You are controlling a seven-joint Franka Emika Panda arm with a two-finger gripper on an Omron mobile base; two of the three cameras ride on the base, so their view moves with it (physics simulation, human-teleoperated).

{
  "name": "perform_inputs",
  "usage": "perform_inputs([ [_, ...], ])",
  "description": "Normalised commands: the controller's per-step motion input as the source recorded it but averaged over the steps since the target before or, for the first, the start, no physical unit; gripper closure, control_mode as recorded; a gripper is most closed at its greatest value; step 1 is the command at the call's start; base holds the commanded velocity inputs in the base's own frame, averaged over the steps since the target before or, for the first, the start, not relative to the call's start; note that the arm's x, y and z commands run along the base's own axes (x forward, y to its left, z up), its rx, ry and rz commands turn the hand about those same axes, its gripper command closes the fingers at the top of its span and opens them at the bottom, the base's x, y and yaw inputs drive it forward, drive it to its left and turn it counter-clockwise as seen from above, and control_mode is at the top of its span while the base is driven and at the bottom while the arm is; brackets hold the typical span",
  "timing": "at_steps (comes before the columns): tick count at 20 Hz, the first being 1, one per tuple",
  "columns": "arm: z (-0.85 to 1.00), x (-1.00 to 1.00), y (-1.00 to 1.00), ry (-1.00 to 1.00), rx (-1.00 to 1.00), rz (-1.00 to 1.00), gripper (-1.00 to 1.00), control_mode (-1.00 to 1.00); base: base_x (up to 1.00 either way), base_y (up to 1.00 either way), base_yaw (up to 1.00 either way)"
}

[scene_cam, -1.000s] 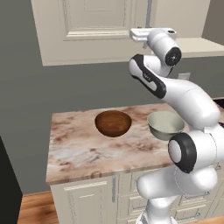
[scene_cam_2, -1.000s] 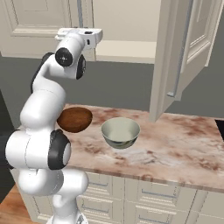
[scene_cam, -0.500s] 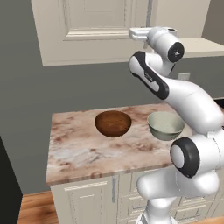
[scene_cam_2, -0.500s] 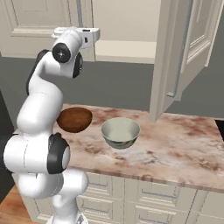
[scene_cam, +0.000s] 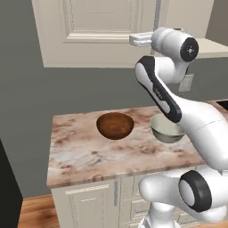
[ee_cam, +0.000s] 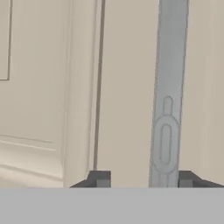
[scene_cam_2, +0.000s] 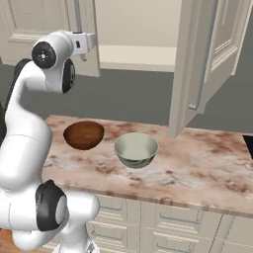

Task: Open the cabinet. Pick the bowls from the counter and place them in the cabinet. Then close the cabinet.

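**Ana:** While the right-hand door [scene_cam_2: 207,59] already hangs wide open, the arm is up at the left door [scene_cam: 107,31] of the cabinet, so we are in the opening step.

**Ben:** Where's the gripper [ee_cam: 142,179] exactly?

**Ana:** Right at that door's grey handle [ee_cam: 168,87]. From the hand camera the 2 fingertips [ee_cam: 99,178] stand apart, and the bar sits between them, closer to the right one. Spread, then, not pinching anything as far as I can see.

**Ben:** And the bowls?

**Ana:** Both on the counter [scene_cam: 84,156], untouched. The brown wooden bowl [scene_cam: 115,125] sits to the left, the pale bowl [scene_cam_2: 136,149] just beside it to the right, with a small gap between them. Neither is anywhere near the gripper.

**Ben:** So what does the next move ask for?

**Ana:** My read: keep pulling back along the door's swing so the fingers don't slide off. The bar is off-centre between the fingers, so a small sideways correction may help.

**Ben:** Anything to watch?

**Ana:** The arm's elbow is well clear of the pale bowl, so the pull can go on. After that, 2 bowls to lift onto the shelf [scene_cam_2: 138,54], then both doors to shut.
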Motion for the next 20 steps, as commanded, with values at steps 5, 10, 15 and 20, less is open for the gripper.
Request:
perform_inputs([
  [5,0.00,-0.92,1.00,0.21,0.00,0.03,1.00,-1.00,0.00,0.00,0.00],
  [10,-0.03,-1.00,1.00,0.18,0.00,0.02,1.00,-1.00,0.00,0.00,0.00],
  [15,-0.26,-0.99,1.00,0.13,0.00,0.00,1.00,-1.00,0.00,0.00,0.00],
  [20,-0.56,-0.77,1.00,0.13,0.00,0.00,1.00,-1.00,0.00,0.00,0.00],
])
